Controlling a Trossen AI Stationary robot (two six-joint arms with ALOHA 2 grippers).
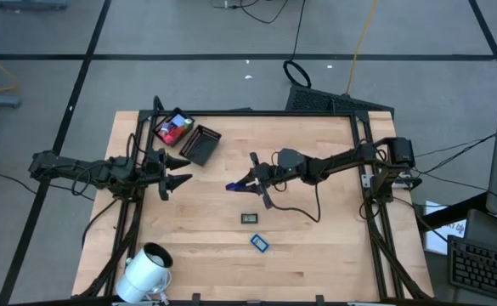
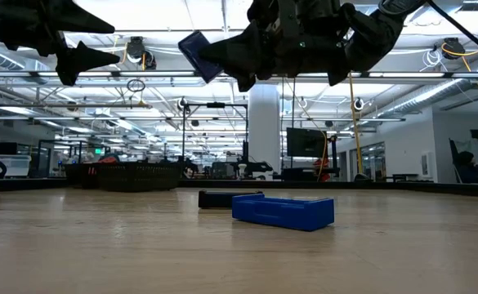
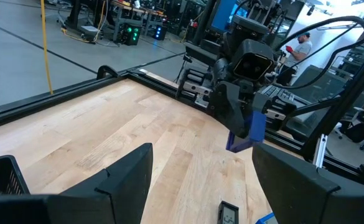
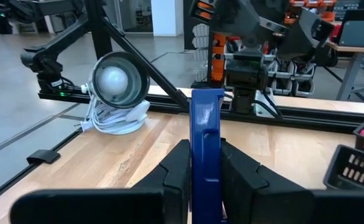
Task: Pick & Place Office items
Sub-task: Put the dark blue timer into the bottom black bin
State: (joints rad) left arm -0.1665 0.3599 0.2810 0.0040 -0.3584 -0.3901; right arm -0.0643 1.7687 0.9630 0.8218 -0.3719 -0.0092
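My right gripper [image 1: 250, 180] hangs above the table's middle, shut on a dark blue flat rectangle [image 4: 206, 124], which also shows in the low view [image 2: 196, 52] and the left wrist view [image 3: 251, 129]. My left gripper [image 1: 180, 170] is open in the air near the table's left edge, beside the black tray [image 1: 204, 144]. Red items [image 1: 173, 129] lie in the tray's far compartment. A dark flat item [image 1: 250, 218] and a blue one [image 1: 259, 243] lie flat on the table nearer the front; both also show in the low view [image 2: 222, 198] [image 2: 283, 210]. My right gripper pinches the dark blue rectangle between its two fingers, on its flat faces near one end [image 4: 205, 163]. The piece stands on edge and sticks out past the fingertips [image 4: 177, 163] toward the table's left. It is lifted clear of the table [image 2: 196, 52].
A large white cylinder [image 1: 146, 270] lies at the table's near left corner, also in the right wrist view [image 4: 116, 84]. The black tray's wall [image 4: 359, 163] stands at the far left. Bare wood lies between the two grippers. A person [image 3: 303, 43] is in the room beyond.
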